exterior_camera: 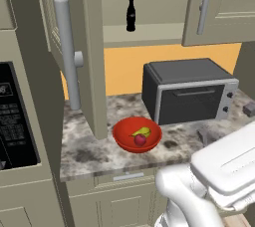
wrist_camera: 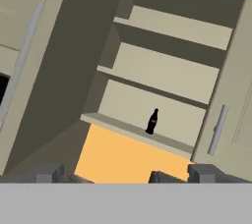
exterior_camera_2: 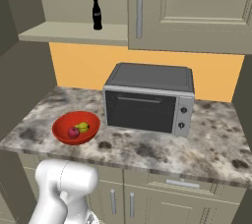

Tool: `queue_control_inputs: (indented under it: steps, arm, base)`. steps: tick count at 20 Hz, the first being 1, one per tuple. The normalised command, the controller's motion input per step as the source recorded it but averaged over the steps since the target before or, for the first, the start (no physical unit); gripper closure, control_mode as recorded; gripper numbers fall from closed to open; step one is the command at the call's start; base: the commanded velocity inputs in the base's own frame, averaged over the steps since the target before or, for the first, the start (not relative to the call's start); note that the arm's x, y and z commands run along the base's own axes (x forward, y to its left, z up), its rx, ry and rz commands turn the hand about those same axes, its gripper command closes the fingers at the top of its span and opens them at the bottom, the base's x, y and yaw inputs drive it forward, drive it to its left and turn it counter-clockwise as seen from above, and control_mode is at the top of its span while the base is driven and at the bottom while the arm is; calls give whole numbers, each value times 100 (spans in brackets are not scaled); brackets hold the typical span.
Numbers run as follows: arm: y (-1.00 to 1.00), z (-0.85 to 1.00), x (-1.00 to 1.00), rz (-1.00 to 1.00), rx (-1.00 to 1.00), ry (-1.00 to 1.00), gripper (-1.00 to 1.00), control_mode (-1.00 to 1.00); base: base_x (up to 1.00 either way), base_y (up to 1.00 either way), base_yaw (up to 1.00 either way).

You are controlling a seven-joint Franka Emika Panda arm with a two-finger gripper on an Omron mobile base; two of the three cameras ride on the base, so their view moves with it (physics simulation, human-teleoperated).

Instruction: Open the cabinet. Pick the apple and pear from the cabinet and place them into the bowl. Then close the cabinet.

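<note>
The cabinet (exterior_camera: pixel 84 47) has its left door swung wide open, its bar handle (exterior_camera: pixel 67 52) facing me, while the right door (exterior_camera: pixel 219 7) is shut. On the counter stands the red bowl (exterior_camera: pixel 119 139), and inside it lie the dark-red apple (exterior_camera: pixel 140 140) and the yellow-green pear (exterior_camera: pixel 142 132). The right base view shows the same bowl (exterior_camera_2: pixel 61 129) with the apple (exterior_camera_2: pixel 74 132) and pear (exterior_camera_2: pixel 82 127) in it. My gripper (wrist_camera: pixel 125 174) is open and holds nothing. It looks up at the cabinet shelves (wrist_camera: pixel 162 70) from well below and away from them.
A dark cola bottle (exterior_camera: pixel 130 15) stands on the lowest cabinet shelf, also seen from the right (exterior_camera_2: pixel 97 14) and from the hand (wrist_camera: pixel 152 121). A grey toaster oven (exterior_camera: pixel 189 91) sits on the marble counter right of the bowl. A tall dark-panelled unit (exterior_camera: pixel 15 116) stands at the left.
</note>
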Motion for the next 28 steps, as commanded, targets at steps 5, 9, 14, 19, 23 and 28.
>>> queue_control_inputs:
  steps: [5, 9, 14, 19, 23, 28]
  arm:
    - [30, -4, -30, 0, -1, -4, -100, -100]
    - [34, -8, -13, 0, -1, -3, -100, -100]
    - [26, -8, -5, -3, -1, -5, -100, -100]
    - [14, -19, 1, -7, 0, -6, -100, -100]
    - [18, -30, 8, -8, -1, -6, -100, -100]
    - [13, -29, 23, -8, 0, -4, -100, -100]
  base:
    - [0, 0, 0]
    - [0, 0, 0]
    - [0, 0, 0]
    - [0, 0, 0]
    - [0, 0, 0]
    - [0, 0, 0]
